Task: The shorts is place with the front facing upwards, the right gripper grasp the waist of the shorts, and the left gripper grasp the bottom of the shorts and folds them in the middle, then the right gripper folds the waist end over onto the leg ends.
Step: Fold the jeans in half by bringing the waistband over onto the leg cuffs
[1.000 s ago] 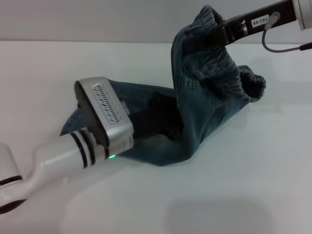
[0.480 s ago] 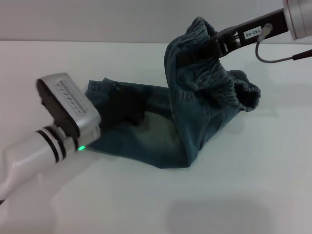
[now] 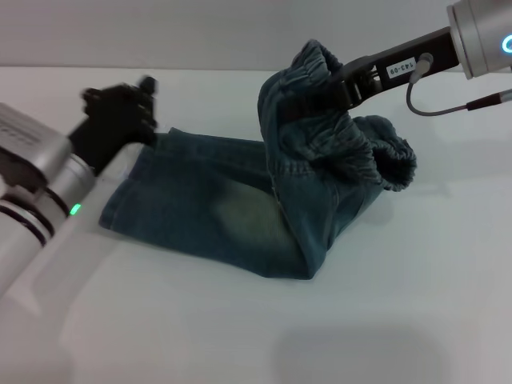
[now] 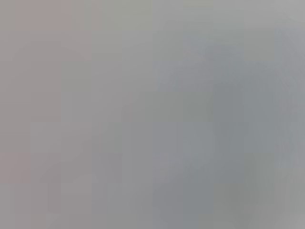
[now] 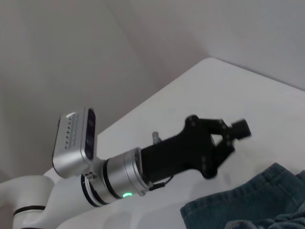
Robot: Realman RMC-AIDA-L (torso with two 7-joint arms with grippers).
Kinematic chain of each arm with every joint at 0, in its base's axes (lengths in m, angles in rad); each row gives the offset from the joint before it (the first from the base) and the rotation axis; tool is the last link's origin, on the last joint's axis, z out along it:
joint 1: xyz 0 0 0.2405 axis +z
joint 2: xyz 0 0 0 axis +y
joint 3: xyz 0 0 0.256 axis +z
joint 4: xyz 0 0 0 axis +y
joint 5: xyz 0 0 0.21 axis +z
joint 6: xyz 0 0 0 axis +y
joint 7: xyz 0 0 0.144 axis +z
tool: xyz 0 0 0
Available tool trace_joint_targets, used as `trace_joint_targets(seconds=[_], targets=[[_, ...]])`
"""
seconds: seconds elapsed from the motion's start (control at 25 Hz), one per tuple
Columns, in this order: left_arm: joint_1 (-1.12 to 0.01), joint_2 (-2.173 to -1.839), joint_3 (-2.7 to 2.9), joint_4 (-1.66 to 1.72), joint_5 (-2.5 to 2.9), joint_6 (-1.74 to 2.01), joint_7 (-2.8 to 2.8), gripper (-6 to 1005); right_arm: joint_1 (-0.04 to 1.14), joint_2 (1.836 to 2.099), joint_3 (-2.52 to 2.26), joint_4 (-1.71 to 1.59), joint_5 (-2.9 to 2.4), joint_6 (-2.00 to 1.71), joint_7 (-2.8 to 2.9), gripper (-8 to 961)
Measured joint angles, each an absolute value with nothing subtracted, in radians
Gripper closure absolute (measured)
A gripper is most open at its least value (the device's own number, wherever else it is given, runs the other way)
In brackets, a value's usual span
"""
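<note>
Right now the shorts (image 3: pixel 240 212) lie on the white table (image 3: pixel 416 320), folded in half the long way, so one leg sits on top of the other. The leg part is flat and stretches toward the robot's left side. You can see a pale faded patch on the top leg. The leg ends (image 3: pixel 126 192) rest flat on the table at the left. The waist end is not flat. It is lifted up in the air and bunched into a curl, and the wrinkly stretchy band hangs open like a little cave on the right side. The right gripper (image 3: pixel 340 90) comes in from the upper right, and its black fingers are pinched tight on the waistband, holding that end up off the table. Its black bar has a white label with numbers and a thin grey cable looping under it. The left gripper (image 3: pixel 132 104) is up in the air at the far left, just past the leg ends and not touching the cloth. In the right wrist view the left gripper (image 5: pixel 224 143) has its two fingers nearly closed, and a small green light glows on its silver ring. The left wrist view shows only a grey blur.
</note>
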State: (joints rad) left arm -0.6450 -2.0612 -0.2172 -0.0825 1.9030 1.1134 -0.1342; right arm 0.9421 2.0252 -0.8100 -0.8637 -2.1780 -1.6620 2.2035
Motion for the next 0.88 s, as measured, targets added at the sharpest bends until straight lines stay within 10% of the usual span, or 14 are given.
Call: trace_joint_targets(seconds=[0.88], targets=[[-0.495, -2.060, -0.610, -0.173, 1.906, 1.202, -0.321, 980, 0.933, 2.035, -0.811, -0.857, -2.158, -1.626, 2.203, 877]])
